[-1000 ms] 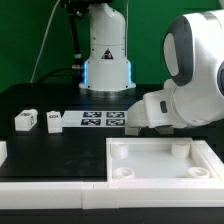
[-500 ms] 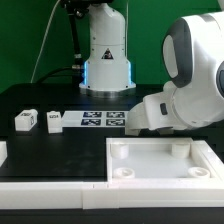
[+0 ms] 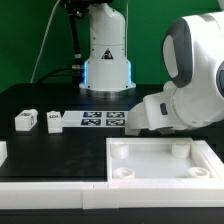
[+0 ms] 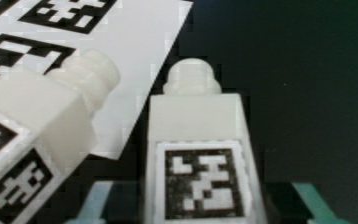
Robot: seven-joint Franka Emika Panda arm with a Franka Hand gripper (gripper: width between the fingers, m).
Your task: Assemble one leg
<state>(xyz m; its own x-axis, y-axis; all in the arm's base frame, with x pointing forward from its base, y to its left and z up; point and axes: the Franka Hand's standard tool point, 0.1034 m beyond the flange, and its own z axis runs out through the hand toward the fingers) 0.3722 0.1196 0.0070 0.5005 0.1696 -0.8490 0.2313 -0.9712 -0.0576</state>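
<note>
In the wrist view a white leg (image 4: 197, 150) with a black-and-white tag on its side lies on the black table between my gripper's (image 4: 202, 202) two fingers. A dark gap shows on each side of it, but the gripper is closed on it. A second leg (image 4: 43, 120) lies close beside it, partly over the marker board (image 4: 87, 40). In the exterior view two more legs (image 3: 25, 121) (image 3: 53, 121) lie at the exterior view's left. The arm's white body (image 3: 185, 85) hides the gripper there.
The big white rimmed tabletop (image 3: 160, 165) lies at the front right of the exterior view. The marker board (image 3: 103, 121) lies mid-table. Another white part (image 3: 2, 152) shows at the left edge. The robot base (image 3: 106, 60) stands behind.
</note>
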